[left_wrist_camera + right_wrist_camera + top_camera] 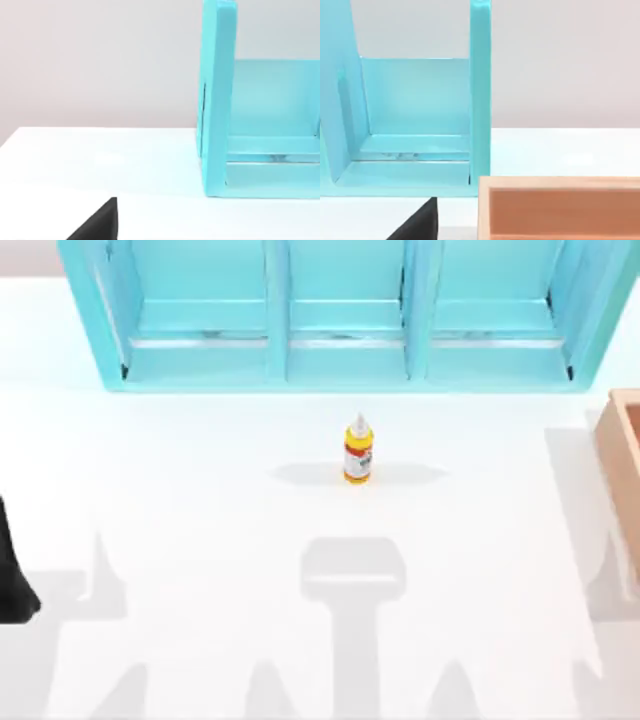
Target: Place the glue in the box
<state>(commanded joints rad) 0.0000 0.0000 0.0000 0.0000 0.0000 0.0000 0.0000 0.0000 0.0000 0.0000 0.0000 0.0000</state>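
Yellow glue [358,451] is standing upright near the middle of the white tabletop [200,500], nozzle up, just in front of the middle bay of the turquoise shelf [345,315]. The tan box [622,455] sits at the 3 o'clock edge of the top view, well apart from the glue.

The left arm [12,575] is parked out at about 8 o'clock, far from the glue; can't tell whether its hand is released or clenched. Same for the right hand, can't tell.

The left wrist view gets the end wall of the shelf and bare tabletop. The right wrist view has the box up close, its wall just beside the shelf's other end.
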